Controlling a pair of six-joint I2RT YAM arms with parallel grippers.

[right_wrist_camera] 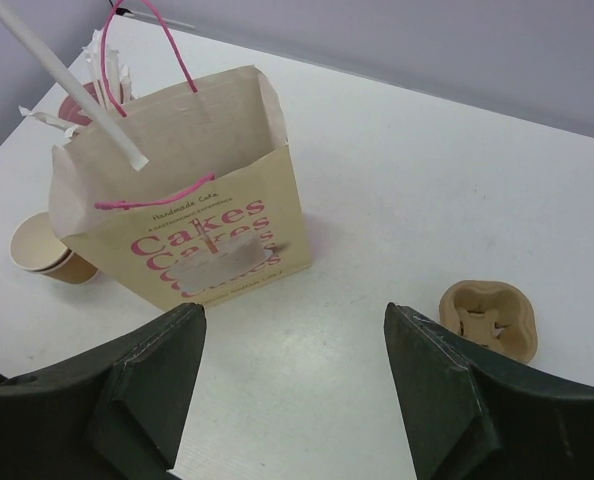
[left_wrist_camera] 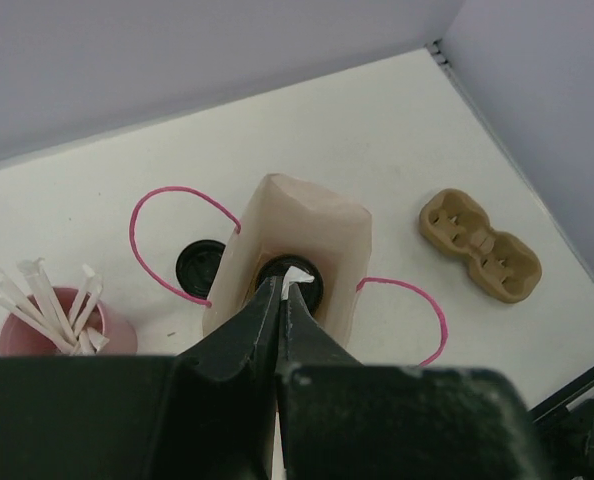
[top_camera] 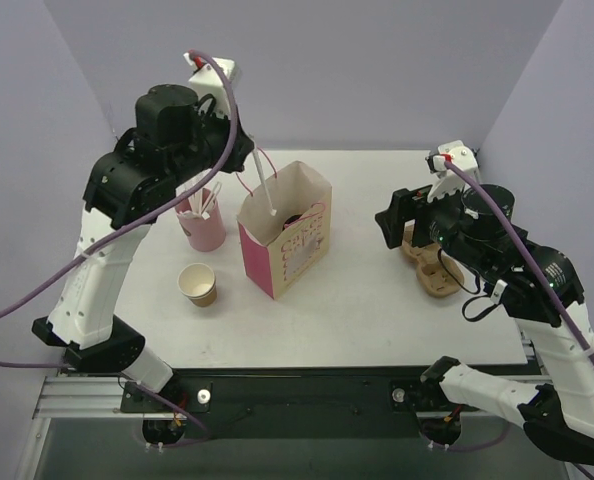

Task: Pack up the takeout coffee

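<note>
White table [top_camera: 377,300], lilac walls [top_camera: 377,60] | takeout coffee [left_wrist_camera: 289,282] is sitting inside the paper bag [top_camera: 287,250], centre frame | your left gripper [left_wrist_camera: 284,290] is pinching a white straw [top_camera: 265,187] above it; right gripper [right_wrist_camera: 292,322] is hanging wide open, empty | you're risking the tilted straw snagging the rim, tipping the bag.

A cream paper bag with pink cord handles [top_camera: 287,235] is being kept upright and open on the white worktop [top_camera: 377,300]. A long white wrapped straw [right_wrist_camera: 77,90] is being held tilted over its mouth. To its left, a pink cup [top_camera: 205,234] of white straws [top_camera: 201,204] and a lidless brown paper cup [top_camera: 198,283] are being shown, and a tan pulp cup carrier [top_camera: 439,280] well apart to the right. A black round lid [left_wrist_camera: 199,262] is being ringed by one handle loop.
</note>
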